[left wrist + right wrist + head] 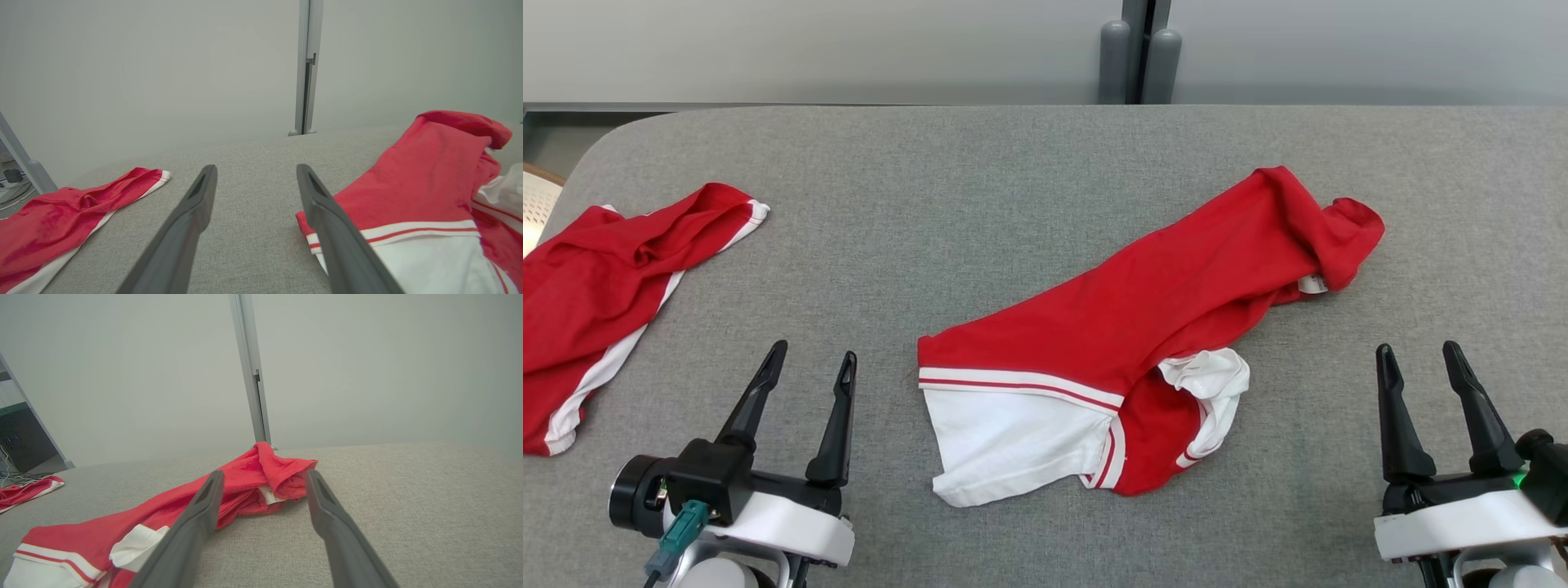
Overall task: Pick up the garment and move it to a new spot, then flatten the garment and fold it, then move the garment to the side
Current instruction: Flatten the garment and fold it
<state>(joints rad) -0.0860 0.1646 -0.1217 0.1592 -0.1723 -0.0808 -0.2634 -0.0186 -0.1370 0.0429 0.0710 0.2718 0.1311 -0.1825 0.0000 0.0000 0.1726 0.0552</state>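
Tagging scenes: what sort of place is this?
Likely a robot test lab, not a home: a cloth-covered table, plain wall panels joined by a metal post, a red garment mid-table and a second garment at its left.

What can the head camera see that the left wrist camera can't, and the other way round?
Head view, not left wrist: the right gripper, open, and the left gripper's body behind its fingers. Left wrist, not head: cables on the floor past the table's left end, and the grey post's upper length. Both: the crumpled red-and-white garment mid-table, a second red garment to its left, the grey table.
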